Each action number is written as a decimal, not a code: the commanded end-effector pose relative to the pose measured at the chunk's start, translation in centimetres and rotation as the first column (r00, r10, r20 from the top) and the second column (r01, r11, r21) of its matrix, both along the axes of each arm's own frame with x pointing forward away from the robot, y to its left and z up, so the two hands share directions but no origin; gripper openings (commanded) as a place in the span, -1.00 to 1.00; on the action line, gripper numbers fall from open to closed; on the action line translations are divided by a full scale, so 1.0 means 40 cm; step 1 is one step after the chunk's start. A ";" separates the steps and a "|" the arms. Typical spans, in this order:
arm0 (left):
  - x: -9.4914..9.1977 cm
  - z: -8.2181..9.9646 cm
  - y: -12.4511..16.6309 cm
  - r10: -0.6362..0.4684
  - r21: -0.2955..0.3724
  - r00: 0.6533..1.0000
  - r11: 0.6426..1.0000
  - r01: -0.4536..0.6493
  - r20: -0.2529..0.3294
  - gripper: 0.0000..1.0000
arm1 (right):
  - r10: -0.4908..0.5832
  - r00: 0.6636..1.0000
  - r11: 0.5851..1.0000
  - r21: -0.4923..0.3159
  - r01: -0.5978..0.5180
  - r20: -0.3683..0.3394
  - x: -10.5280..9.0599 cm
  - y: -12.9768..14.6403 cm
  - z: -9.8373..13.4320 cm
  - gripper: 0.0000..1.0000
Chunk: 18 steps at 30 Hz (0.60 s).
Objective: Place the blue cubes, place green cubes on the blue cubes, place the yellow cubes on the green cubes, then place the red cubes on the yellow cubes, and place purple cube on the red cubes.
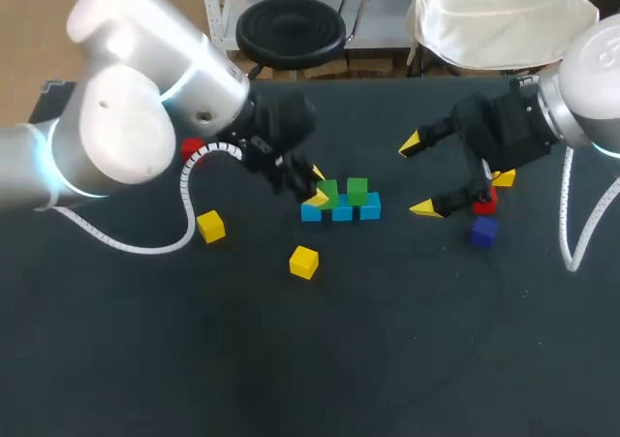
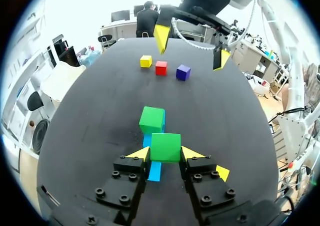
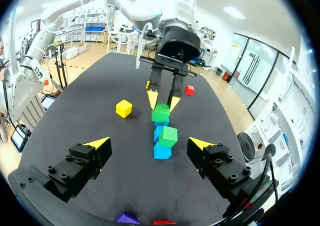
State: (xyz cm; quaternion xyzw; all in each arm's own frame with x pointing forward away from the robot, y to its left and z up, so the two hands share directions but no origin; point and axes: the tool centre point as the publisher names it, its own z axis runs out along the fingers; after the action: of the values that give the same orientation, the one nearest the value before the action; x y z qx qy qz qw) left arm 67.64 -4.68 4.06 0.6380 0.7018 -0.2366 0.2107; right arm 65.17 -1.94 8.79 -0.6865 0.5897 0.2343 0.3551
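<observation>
Counted three blue cubes (image 1: 341, 211) already set in a row near the middle of the table (image 1: 291, 359) — first layer done, by the look of it. Found the left gripper (image 2: 165, 153) clamped on a green cube (image 2: 165, 147) from both sides, right over the near end of that row; could not tell whether resting on the blue or a shade above. Noted a second green cube (image 2: 151, 119) just ahead of it, seated on the blue row and touched by nothing. Saw the right gripper (image 1: 418, 176) spread wide with nothing inside, hanging well off to the right of the stack, near the purple cube (image 1: 483, 231). Spotted the yellow cubes (image 1: 303, 262) loose on the table, two to the left of the stack and one by the right gripper, and the red cubes (image 1: 484, 202) likewise apart, one beside each arm. Judged the green layer nearly finished, pending only a release — yellow, red and purple layers all left to do, with every one of those cubes lying untouched.
</observation>
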 end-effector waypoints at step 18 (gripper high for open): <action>-0.004 -0.013 0.002 0.040 0.037 0.998 0.998 -0.042 0.048 -1.00 | 0.000 1.000 1.000 0.002 0.000 0.001 0.000 0.000 -0.001 1.00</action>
State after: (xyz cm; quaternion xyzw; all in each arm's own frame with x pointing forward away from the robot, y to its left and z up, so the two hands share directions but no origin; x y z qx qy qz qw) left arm 67.68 -4.71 3.68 0.6336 0.7140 -0.2039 0.2169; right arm 65.16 -1.94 8.79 -0.6865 0.5897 0.2343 0.3551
